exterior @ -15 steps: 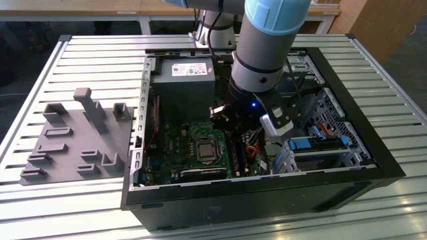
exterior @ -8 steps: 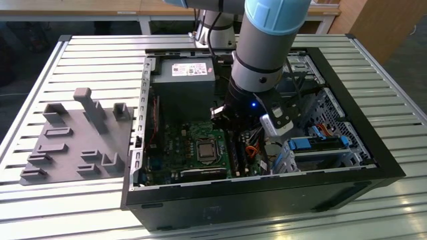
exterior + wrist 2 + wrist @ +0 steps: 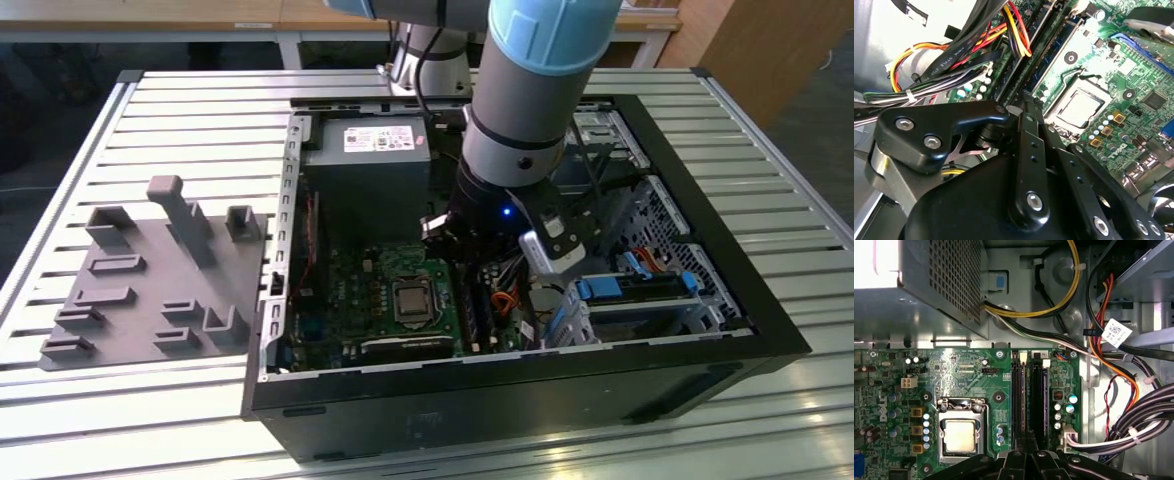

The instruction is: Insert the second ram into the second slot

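Observation:
The second ram (image 3: 1024,400) is a thin blue stick seen edge-on, standing in the black slot nearest the processor socket (image 3: 960,432). It also appears in the second wrist view (image 3: 1061,47). My gripper (image 3: 1026,437) comes down on the stick's middle, its fingers (image 3: 1029,130) drawn tight together with nothing between them. Another blue stick (image 3: 1045,400) sits in the neighbouring slot, towards the cables. In the exterior view the gripper (image 3: 470,262) reaches deep into the open computer case (image 3: 534,380), above the green motherboard (image 3: 360,300).
A grey power supply (image 3: 367,150) fills the case's far end. Cable bundles (image 3: 1114,370) run beside the slots on the drive-bay side. Blue latches (image 3: 627,288) mark the drive bay. A grey holder block (image 3: 147,280) lies on the slatted table at the exterior view's left.

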`<action>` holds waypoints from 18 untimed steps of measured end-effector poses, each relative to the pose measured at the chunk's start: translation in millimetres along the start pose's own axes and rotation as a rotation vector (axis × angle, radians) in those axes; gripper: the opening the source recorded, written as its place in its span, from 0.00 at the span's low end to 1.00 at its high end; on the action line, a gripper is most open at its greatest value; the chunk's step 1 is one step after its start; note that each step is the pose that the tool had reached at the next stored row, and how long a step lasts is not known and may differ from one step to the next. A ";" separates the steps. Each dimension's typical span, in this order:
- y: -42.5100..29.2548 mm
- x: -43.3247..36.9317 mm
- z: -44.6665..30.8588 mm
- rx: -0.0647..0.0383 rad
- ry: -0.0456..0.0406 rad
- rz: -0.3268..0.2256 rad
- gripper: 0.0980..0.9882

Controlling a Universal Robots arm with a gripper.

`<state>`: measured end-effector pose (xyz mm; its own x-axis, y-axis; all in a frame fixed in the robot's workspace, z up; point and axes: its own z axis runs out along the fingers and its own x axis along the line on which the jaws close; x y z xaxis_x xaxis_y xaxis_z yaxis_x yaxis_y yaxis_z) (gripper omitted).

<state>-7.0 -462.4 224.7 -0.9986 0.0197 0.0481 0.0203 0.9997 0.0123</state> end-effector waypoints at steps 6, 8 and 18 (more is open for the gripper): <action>-0.2 -0.3 6.8 0.001 0.0003 0.000 0.01; -0.2 -0.4 9.1 0.001 0.0003 0.000 0.01; 0.1 0.1 -2.7 0.000 -0.0002 0.000 0.01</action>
<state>-7.0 -462.3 227.4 -0.9987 0.0197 0.0479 0.0204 0.9997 0.0127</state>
